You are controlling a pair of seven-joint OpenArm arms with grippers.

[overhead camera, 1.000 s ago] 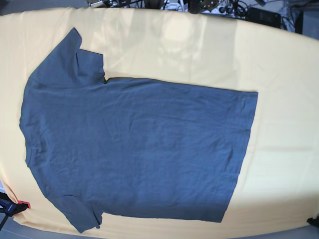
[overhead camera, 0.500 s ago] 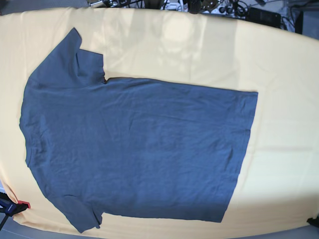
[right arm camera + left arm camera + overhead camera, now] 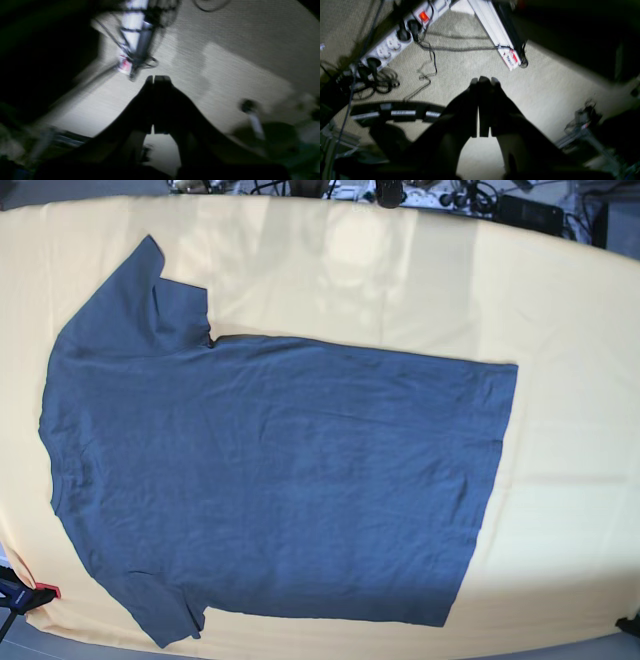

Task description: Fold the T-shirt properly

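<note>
The dark slate-blue T-shirt (image 3: 270, 480) lies spread flat on the pale yellow tablecloth (image 3: 570, 380) in the base view, neck end at the left, hem at the right, one sleeve at the top left and one at the bottom left. A dark gripper tip just shows at the top edge of the base view. In the left wrist view my left gripper (image 3: 482, 81) is shut with nothing in it, hanging over carpeted floor. My right gripper (image 3: 157, 78) is shut and empty too, above the floor in the blurred right wrist view. The shirt appears in neither wrist view.
A white power strip (image 3: 395, 40) with plugs and tangled cables lies on the floor in the left wrist view, beside a white rail (image 3: 495, 30). Cables and equipment (image 3: 450, 198) crowd the table's far edge. A red-tipped clamp (image 3: 30, 595) sits at the table's lower left corner.
</note>
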